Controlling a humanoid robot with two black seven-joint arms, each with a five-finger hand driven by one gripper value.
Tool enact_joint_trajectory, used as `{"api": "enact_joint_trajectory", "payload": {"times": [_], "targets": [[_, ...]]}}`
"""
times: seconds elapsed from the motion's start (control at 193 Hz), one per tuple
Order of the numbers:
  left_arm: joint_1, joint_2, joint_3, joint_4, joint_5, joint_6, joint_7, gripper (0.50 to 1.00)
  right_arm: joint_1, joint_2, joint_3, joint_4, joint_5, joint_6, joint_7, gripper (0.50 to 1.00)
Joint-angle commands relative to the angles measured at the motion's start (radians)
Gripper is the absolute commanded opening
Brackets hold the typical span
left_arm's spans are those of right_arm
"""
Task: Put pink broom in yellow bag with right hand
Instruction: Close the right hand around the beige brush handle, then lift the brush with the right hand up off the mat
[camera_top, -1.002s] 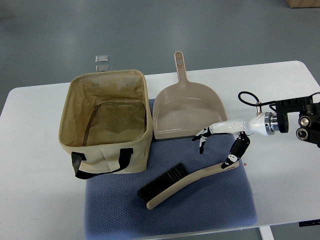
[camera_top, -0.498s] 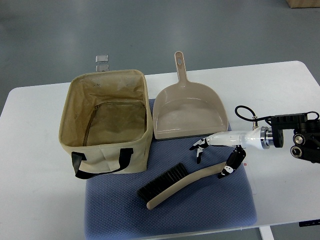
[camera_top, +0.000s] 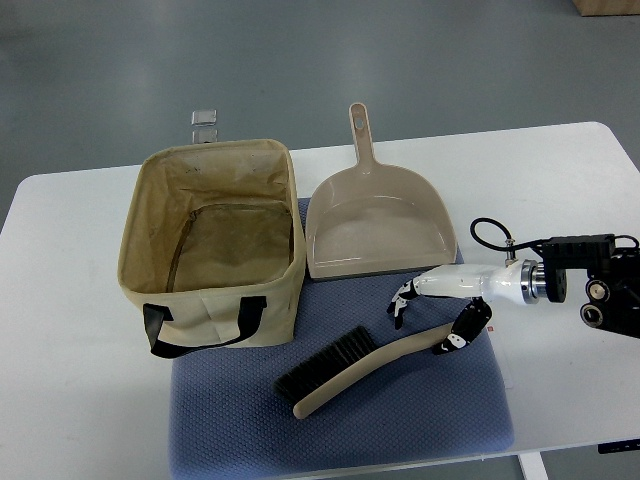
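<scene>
The pink broom (camera_top: 372, 362) lies flat on the blue mat (camera_top: 400, 425), its dark bristles pointing left and its handle end at the right. My right hand (camera_top: 428, 322) hovers over that handle end with its fingers spread open. Its thumb tip sits at or against the handle end, and the other fingers (camera_top: 400, 298) hang apart above the mat. I cannot tell whether the thumb touches the handle. The yellow fabric bag (camera_top: 215, 300) stands open and empty at the left, with black straps on its near side. The left arm is out of view.
A pink dustpan (camera_top: 375, 225) lies just behind the hand, its handle pointing away. The white table (camera_top: 70, 400) carries everything. A small clear clip-like object (camera_top: 204, 122) sits beyond the bag. The right forearm and its cable run along the table's right side.
The right hand has come down and slightly left, toward the near edge, closing on the broom's handle end. The broom, the bag and the dustpan have not moved.
</scene>
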Motion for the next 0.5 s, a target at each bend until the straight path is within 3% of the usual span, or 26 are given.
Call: {"api": "enact_joint_trajectory", "payload": {"times": [0.0,0.161,0.254,0.332,0.493], "targets": [[0.0,0.0,0.0,0.0,0.0,0.0,0.0,1.0,0.0,0.0,0.0,0.0,-0.004,0.002,0.001,0.76],[0.0,0.0,0.0,0.0,0.0,0.0,0.0,1.0,0.0,0.002,0.0,0.0,-0.01,0.002,0.003,0.744],[0.0,0.0,0.0,0.0,0.0,0.0,0.0,1.0,-0.005,-0.001,0.0,0.0,-0.033,0.002,0.004,0.64],[0.0,0.0,0.0,0.0,0.0,0.0,-0.001,1.0,-0.006,-0.001,0.0,0.0,-0.042,0.002,0.006,0.582],[0.0,0.0,0.0,0.0,0.0,0.0,-0.001,1.0,-0.012,-0.003,0.0,0.002,-0.05,-0.001,0.01,0.517]]}}
